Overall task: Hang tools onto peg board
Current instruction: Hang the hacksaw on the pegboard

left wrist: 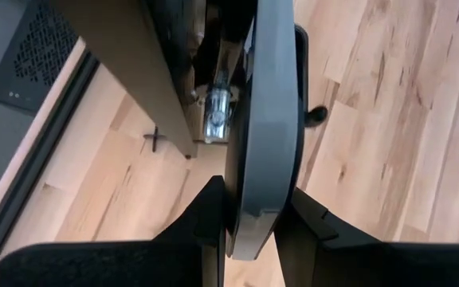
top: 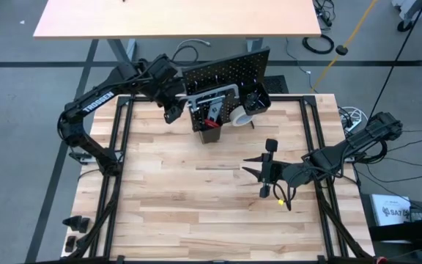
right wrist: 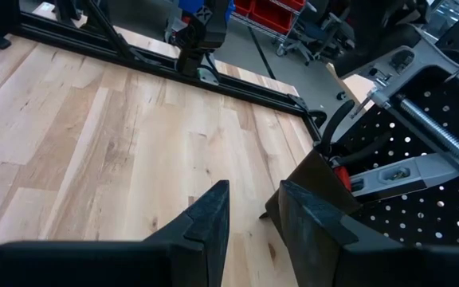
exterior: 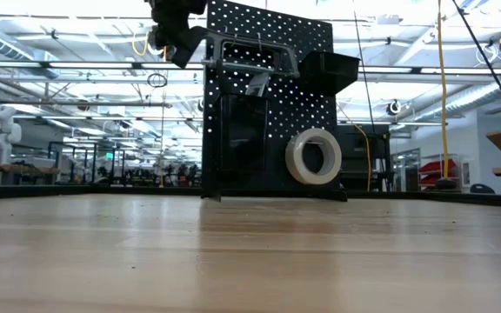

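Note:
The black peg board (top: 229,73) stands upright at the table's far middle. A white tape roll (exterior: 314,156) hangs on its front. A red-handled tool (top: 215,110) sticks out of the lower bin (top: 209,126), and a second bin (exterior: 329,69) sits at the upper right. My left gripper (top: 173,111) is at the board's upper left, shut on the grey bar clamp (exterior: 250,45), which lies level across the board's top front. My right gripper (top: 247,165) hovers over the table's middle, its fingers (right wrist: 213,215) slightly apart with nothing between them. My left gripper pinches the clamp's flat grey bar (left wrist: 253,171) between its two fingers (left wrist: 209,215), at the bar's left end (exterior: 209,45). The fingers slant down from the far left. The clamp is held level, high above the table. I cannot tell whether it rests on a hook.
Black frame rails (top: 119,147) run along the table's left and right sides, and one (right wrist: 134,56) shows beyond the right gripper. A silver hook (left wrist: 217,112) juts from the board beside the bar. Another tabletop (top: 174,18) lies beyond the far edge.

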Controlling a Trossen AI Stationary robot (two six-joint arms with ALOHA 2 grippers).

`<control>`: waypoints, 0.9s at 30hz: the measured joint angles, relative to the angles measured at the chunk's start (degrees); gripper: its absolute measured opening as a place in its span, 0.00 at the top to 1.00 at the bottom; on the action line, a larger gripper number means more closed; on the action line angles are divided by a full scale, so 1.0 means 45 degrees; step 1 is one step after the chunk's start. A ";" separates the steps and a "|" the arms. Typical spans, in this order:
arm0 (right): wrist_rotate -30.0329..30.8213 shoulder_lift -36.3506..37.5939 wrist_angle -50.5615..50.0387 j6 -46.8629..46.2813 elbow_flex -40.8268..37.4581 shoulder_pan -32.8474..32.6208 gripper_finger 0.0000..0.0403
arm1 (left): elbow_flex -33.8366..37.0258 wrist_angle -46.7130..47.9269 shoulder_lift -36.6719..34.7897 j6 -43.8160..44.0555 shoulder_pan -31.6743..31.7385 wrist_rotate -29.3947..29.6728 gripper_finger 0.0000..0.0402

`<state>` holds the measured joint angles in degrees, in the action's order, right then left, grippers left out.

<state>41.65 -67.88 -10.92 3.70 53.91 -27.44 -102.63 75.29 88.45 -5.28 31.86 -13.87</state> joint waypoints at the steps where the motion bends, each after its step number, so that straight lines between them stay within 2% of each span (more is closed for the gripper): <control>1: -0.0005 0.0000 0.0000 0.0000 0.0000 0.0000 0.75 | 0.0000 -0.0123 0.0008 0.0000 0.0000 0.0005 0.84; 14: -0.0005 0.0000 0.0193 0.0087 0.0000 0.0005 0.75 | -0.0651 -0.0316 0.0032 0.0078 0.0000 0.0044 0.84; 23: -0.0013 0.0000 0.0232 0.0063 0.0000 0.0005 0.75 | -0.0670 -0.0268 0.0744 0.0131 -0.0083 0.0044 0.84; 27: -0.0296 0.0000 0.0254 0.0061 0.0000 0.0005 0.75 | -0.0670 -0.0231 0.0819 0.0119 -0.0083 0.0046 0.80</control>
<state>40.32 -67.88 -9.77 3.98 53.91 -27.42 -105.65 74.25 92.14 -4.74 31.48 -13.66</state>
